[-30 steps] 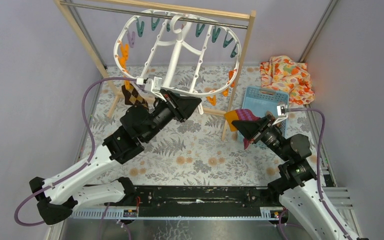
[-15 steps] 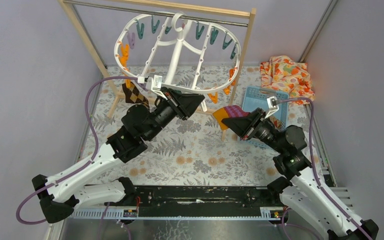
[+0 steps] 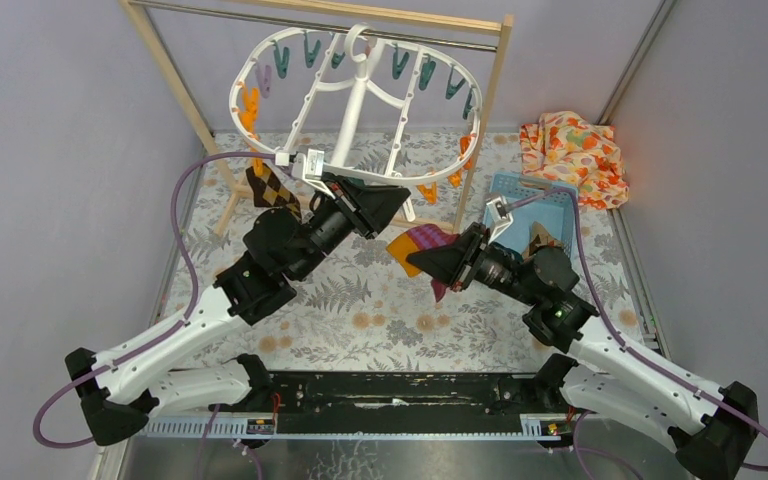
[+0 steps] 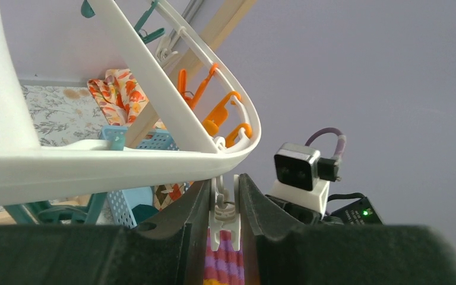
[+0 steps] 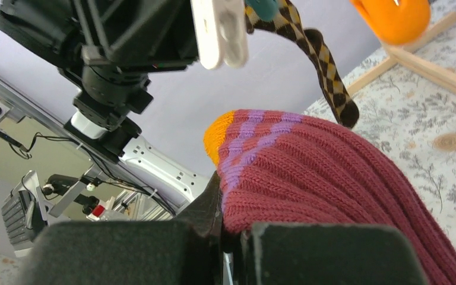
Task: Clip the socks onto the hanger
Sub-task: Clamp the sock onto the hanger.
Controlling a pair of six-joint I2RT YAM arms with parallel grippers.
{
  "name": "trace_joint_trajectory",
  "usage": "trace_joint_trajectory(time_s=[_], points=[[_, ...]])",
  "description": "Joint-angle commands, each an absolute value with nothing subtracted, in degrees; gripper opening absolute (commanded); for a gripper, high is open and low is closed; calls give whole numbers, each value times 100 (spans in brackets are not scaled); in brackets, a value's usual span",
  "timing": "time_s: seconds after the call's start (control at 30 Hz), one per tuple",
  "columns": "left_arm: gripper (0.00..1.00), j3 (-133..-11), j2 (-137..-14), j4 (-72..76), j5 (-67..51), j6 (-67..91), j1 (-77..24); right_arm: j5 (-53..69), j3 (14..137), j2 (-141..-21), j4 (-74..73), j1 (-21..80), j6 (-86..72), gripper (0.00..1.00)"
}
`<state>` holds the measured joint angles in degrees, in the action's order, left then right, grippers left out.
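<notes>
The white oval hanger [image 3: 358,105] hangs from the rail, with teal, orange and purple pegs round its rim. A dark brown checked sock [image 3: 268,190] hangs from its left side and also shows in the right wrist view [image 5: 323,65]. My left gripper [image 3: 395,205] is shut on a white peg [image 4: 224,208] under the hanger's near rim [image 4: 95,163]. My right gripper [image 3: 430,262] is shut on the magenta-purple striped sock [image 3: 422,240], its orange toe just below the white peg [image 5: 219,29]. The sock's stripes [image 4: 224,261] show right behind the peg between my left fingers.
A wooden rail rack [image 3: 488,110] carries the hanger. A blue basket [image 3: 520,195] stands at the right behind my right arm. An orange floral cloth [image 3: 572,150] lies at the back right corner. The floor is a leaf-print mat [image 3: 380,310].
My right arm has swung left with the magenta sock, from beside the basket to just under my left gripper. My left arm and the peg have stayed nearly still.
</notes>
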<state>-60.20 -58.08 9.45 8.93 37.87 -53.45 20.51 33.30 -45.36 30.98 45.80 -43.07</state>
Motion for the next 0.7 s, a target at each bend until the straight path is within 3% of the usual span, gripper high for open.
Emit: trace_joint_trajectory(time_s=[0.0, 0.67], points=[[0, -6030, -5668, 991, 710, 3796, -5347, 1887, 3924, -4423, 3566, 4641, -3972, 0], [0, -6337, -5653, 898, 659, 3708, -5349, 1859, 4033, -4446, 3469, 4642, -3901, 0]])
